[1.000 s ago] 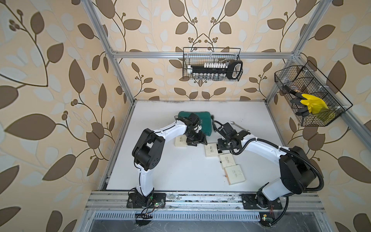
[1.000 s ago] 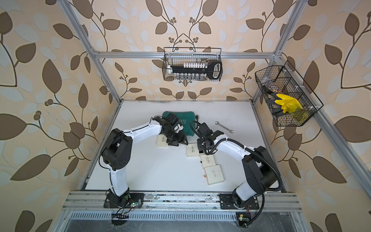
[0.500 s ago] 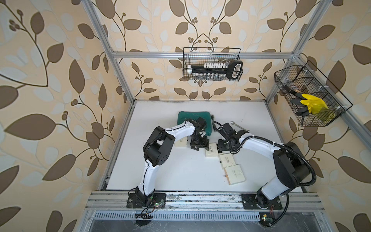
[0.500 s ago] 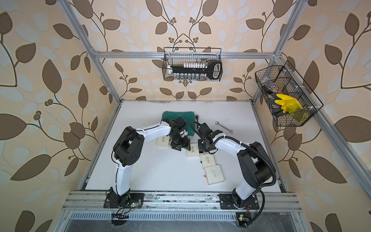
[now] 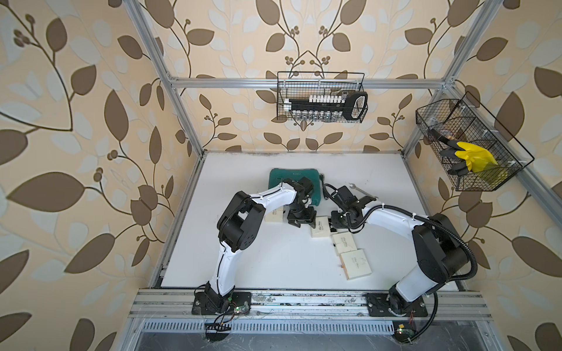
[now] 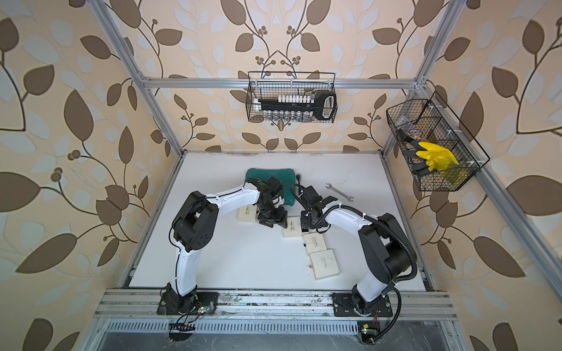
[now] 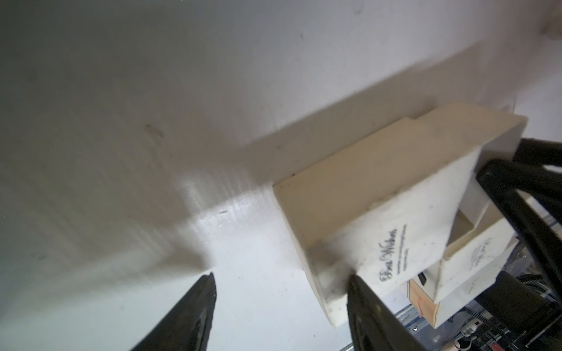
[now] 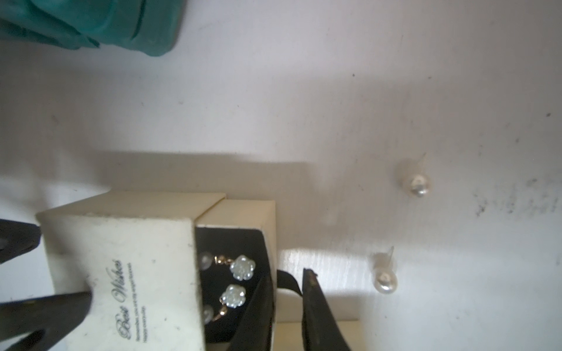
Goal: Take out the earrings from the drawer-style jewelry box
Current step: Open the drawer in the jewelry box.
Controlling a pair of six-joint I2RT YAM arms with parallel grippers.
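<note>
The white bench (image 5: pixel 243 258) is smooth and matte, with grey scuffs. At its far side lies a teal case (image 5: pixel 286 177), soft-looking and rounded at the corners. Three closed cream boxes of stiff card, square and flat, rest on the bench: the largest (image 5: pixel 355 263) nearest the front, a smaller one (image 5: pixel 344 243) just behind it, and one (image 5: pixel 273 216) beside the left arm.

Between the arms sits the jewelry box (image 5: pixel 320 226), a cream sleeve (image 8: pixel 121 258) printed with dark script. Its drawer (image 8: pixel 240 212) is slid partly out, showing a black lining. A slim, open-ended metal wrench (image 6: pixel 339 192) lies beyond the right arm.

The left gripper (image 7: pixel 279 275) stands parted over bare bench. One black finger (image 7: pixel 365 304) presses on the sleeve's corner and nothing is clamped.

The right gripper (image 8: pixel 287 275) is narrowed onto the drawer's front wall and its black ribbon tab. One finger (image 8: pixel 258 304) sits inside over the lining, the other finger outside against the ribbon.

Two flower earrings (image 8: pixel 242 267), pearly and petal-shaped with gold-toned links, lie in the drawer. Two pearl stud earrings (image 8: pixel 419 184), round and glossy with clear backs, lie on the bench near the drawer's open end.
</note>
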